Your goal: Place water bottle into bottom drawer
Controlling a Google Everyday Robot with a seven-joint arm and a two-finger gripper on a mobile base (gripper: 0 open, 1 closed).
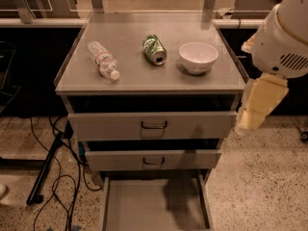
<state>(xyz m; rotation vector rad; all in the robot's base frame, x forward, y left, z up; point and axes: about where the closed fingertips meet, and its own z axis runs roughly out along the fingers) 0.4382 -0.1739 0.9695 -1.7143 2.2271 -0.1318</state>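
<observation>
The water bottle (103, 60) lies on its side on the left part of the grey cabinet top (144, 81), white cap toward the front. The bottom drawer (154, 203) is pulled out at floor level, and its flat grey floor holds nothing. My gripper (250, 117) hangs from the white arm (284, 32) at the right of the cabinet, higher than the cabinet top. It is well away from the bottle and holds nothing I can see.
A green soda can (154, 49) lies at the middle of the top, and a white bowl (198, 57) stands to its right. The two upper drawers (154, 125) with dark loop handles stand slightly ajar. Black cables (53, 177) lie on the floor at the left.
</observation>
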